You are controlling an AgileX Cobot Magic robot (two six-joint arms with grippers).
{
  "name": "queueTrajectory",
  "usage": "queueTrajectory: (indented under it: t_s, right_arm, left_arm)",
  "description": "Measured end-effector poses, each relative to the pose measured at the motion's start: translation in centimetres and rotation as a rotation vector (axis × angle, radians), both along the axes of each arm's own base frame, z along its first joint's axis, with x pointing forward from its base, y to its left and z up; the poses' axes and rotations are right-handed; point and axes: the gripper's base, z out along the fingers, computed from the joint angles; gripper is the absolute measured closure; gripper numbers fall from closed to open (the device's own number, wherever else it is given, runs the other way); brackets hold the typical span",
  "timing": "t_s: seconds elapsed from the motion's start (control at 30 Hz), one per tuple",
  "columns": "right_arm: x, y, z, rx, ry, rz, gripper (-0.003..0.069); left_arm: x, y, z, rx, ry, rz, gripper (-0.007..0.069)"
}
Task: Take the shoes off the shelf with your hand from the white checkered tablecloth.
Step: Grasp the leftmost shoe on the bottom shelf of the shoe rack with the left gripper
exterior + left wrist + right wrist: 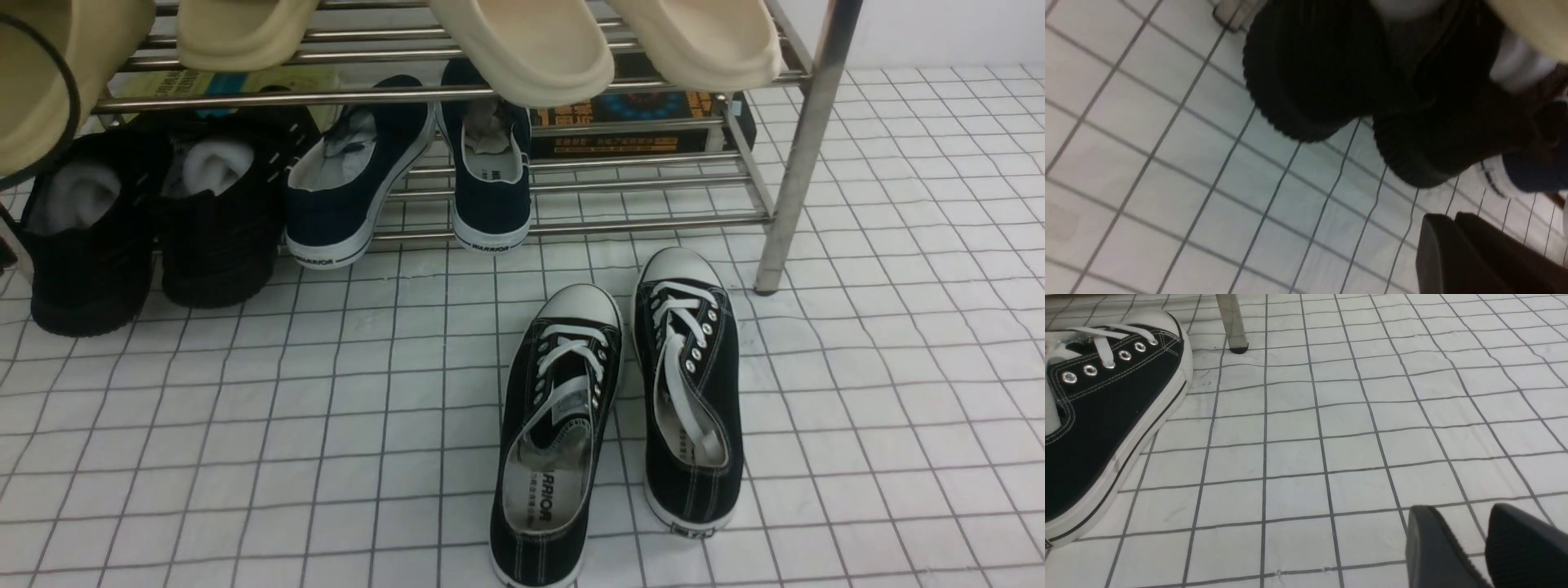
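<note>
The shoes, two all-black knit sneakers with white stuffing, stand side by side at the left end of the shelf's lowest tier, heels toward me. The left wrist view shows their ribbed heels over the white checkered tablecloth. My left gripper hangs a short way in front of those heels, fingers together and holding nothing. My right gripper is open over bare cloth, empty. Neither gripper shows in the front view.
Two navy white-soled slip-ons lean on the lower bars. A pair of black canvas sneakers lies on the cloth in front; one is near my right gripper. Beige slippers overhang the upper tier. A shelf leg stands ahead.
</note>
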Motion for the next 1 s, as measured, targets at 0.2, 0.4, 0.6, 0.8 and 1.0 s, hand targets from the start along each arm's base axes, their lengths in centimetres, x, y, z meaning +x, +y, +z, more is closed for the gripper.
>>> queueTrajectory:
  t_s: [0.2,0.4,0.6,0.8,1.0]
  right_arm:
    - [0.0,0.0,0.0,0.000,0.000,0.000,0.0424]
    - [0.0,0.0,0.0,0.001,0.000,0.000,0.0421]
    - [0.0,0.0,0.0,0.001,0.000,0.000,0.0421]
    - [0.0,0.0,0.0,0.001,0.000,0.000,0.0421]
    - [0.0,0.0,0.0,0.001,0.000,0.000,0.0421]
  left_arm:
    - [1.2,0.8,-0.4,-0.064,-0.049,0.141,0.0349]
    - [2.0,1.2,-1.5,-0.092,-0.026,0.171,0.0232]
    - [3.0,1.6,-2.9,-0.129,-0.006,0.196,0.0209]
    - [4.0,1.8,-3.7,-0.234,-0.030,0.252,0.0209]
    - [4.6,2.1,-4.6,-0.252,-0.027,0.278,0.0209]
